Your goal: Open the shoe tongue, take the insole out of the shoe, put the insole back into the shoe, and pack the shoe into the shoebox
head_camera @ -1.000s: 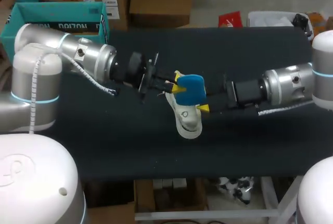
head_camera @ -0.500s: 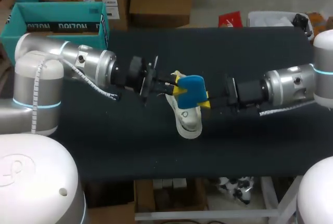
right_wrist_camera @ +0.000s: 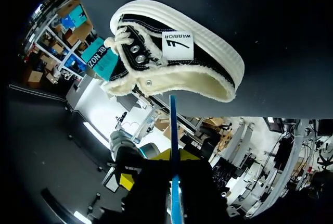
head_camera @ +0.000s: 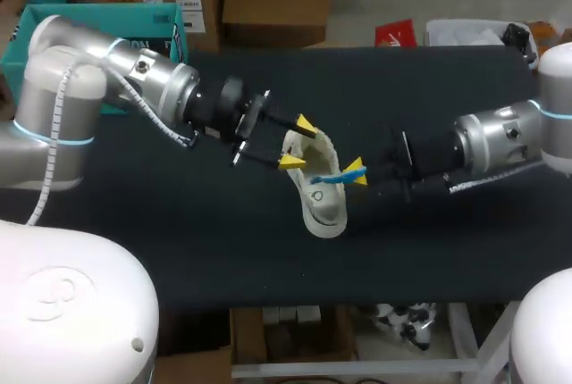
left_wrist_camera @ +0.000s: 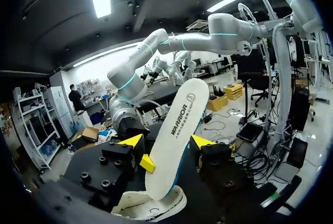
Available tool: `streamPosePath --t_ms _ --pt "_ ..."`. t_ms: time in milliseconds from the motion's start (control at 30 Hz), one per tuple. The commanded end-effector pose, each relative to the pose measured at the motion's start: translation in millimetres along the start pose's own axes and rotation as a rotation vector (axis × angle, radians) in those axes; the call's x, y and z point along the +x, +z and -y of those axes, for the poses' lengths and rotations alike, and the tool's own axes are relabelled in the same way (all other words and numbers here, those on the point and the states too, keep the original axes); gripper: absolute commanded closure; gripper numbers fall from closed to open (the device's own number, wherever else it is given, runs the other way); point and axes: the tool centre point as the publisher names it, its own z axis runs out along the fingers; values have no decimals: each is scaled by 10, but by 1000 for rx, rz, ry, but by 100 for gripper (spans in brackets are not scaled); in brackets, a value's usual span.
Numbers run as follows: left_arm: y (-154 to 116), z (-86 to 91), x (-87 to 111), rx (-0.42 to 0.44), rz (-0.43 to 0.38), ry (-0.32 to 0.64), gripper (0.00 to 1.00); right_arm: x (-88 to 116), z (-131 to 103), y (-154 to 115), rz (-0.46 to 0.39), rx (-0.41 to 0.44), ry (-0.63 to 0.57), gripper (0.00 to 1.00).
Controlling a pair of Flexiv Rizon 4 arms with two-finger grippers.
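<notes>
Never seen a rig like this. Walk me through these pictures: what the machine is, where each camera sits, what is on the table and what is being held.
This is a robot with two arms working at a black table. One picture looks down from a camera above and behind the robot. The two round pictures come from cameras on the arms' wrists, looking out along the fingers. On the table lies a black-and-cream shoe, and a teal shoebox stands at the far left. The right gripper grips the blue insole, which is held on edge over the shoe. The left gripper is open close by and holds nothing.
</notes>
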Motion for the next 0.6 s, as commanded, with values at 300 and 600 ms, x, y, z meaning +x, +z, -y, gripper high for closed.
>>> streamPosePath --t_ms 300,600 --pt "-545 -262 -157 -126 -458 -109 0 50 10 27 82 22 -62 100" --pt "-724 -412 -244 -256 -676 -118 0 -21 46 60 93 38 -51 100"
